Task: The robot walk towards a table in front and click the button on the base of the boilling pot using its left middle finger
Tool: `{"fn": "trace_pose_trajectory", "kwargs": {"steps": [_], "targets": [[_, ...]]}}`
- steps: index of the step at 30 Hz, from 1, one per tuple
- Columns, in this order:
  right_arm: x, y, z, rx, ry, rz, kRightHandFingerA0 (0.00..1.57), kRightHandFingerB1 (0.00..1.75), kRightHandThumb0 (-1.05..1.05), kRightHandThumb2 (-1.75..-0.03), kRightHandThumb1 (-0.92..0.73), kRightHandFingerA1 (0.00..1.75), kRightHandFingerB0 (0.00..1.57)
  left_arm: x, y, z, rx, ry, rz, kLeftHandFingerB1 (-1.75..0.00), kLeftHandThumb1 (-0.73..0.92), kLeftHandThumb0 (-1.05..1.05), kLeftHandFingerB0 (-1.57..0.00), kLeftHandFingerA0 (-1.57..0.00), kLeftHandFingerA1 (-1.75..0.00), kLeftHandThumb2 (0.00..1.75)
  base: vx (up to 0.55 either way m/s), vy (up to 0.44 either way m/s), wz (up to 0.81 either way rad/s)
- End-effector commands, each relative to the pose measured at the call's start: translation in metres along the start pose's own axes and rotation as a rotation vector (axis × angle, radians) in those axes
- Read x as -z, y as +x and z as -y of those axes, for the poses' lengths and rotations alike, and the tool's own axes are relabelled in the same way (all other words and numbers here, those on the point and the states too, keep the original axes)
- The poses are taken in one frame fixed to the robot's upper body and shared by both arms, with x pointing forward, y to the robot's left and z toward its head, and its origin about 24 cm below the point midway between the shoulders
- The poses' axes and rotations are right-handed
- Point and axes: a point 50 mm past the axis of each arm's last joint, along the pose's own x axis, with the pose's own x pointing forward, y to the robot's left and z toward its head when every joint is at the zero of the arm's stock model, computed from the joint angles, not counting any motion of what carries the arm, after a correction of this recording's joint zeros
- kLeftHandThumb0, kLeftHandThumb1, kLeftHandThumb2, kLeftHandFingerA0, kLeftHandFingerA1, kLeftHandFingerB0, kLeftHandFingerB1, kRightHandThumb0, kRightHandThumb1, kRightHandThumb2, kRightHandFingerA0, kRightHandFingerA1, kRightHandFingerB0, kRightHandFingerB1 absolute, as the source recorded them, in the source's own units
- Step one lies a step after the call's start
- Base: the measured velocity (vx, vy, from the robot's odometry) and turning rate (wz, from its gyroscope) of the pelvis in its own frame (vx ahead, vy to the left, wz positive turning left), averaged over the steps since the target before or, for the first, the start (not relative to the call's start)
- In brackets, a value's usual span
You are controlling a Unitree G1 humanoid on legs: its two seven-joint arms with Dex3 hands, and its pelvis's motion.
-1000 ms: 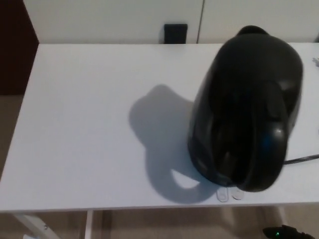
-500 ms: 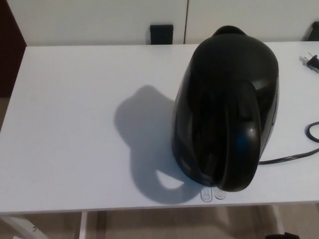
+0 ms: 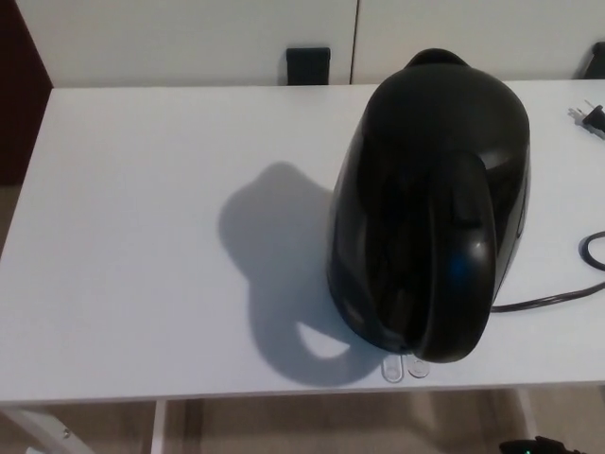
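I am at the table (image 3: 142, 284); the pot (image 3: 427, 203) stands right of centre, buttons (image 3: 404, 368) probably those pale tabs at its near base. Only an edge of my right hand shows (state unknown). Press remains.

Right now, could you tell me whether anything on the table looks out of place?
The plug lies loose on the white table at the far right, so the black kettle seems unplugged. Nothing spilled.

Glossy black boiling pot (image 3: 430, 203) (blue glint on its handle), white table (image 3: 142, 236), black cord (image 3: 558, 298).
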Motion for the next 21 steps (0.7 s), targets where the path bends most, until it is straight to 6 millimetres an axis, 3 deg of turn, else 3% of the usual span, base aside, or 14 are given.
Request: {"fn": "trace_pose_trajectory", "kwargs": {"steps": [1,2,5,14,15,21], "targets": [[0.001,0.001,0.004,0.002,-0.009,-0.025,0.48,0.36,-0.37,-0.58,-0.62,0.42,0.29,-0.039,0.0,0.029,0.208,0.358,0.223,-0.29,0.68,-0.48,-0.21,-0.34,-0.32,0.61,0.0,0.0,0.0],[0.0,0.001,0.004,0.003,-0.01,-0.023,0.48,0.36,-0.37,-0.58,-0.62,0.42,0.28,-0.047,0.001,0.033,0.244,0.413,0.254,-0.38,0.59,-0.57,-0.11,-0.21,-0.4,0.8,0.0,0.0,0.0],[-0.002,0.003,0.005,0.004,-0.01,-0.016,0.48,0.36,-0.37,-0.58,-0.62,0.43,0.28,-0.07,0.005,0.043,0.322,0.552,0.367,-0.37,0.61,-0.56,-0.11,-0.21,-0.4,0.82,0.0,0.0,0.0],[-0.008,0.005,0.009,0.007,-0.008,0.0,0.49,0.35,-0.37,-0.59,-0.62,0.43,0.28,-0.11,0.021,0.053,0.351,0.768,0.584,-0.37,0.64,-0.52,-0.09,-0.19,-0.4,0.83,0.0,0.0,0.0],[-0.009,0.005,0.009,0.006,-0.005,0.003,0.49,0.35,-0.37,-0.59,-0.62,0.43,0.28,-0.113,0.022,0.052,0.347,0.774,0.598,-0.27,0.78,-0.45,-0.15,-0.27,-0.31,0.65,0.0,0.0,0.0],[-0.011,0.006,0.009,0.002,-0.016,0.017,0.48,0.35,-0.39,-0.59,-0.63,0.42,0.29,-0.137,0.025,0.05,0.303,0.9,0.706,-0.27,0.8,-0.4,-0.14,-0.23,-0.3,0.65,0.0,0.0,0.0]]}}
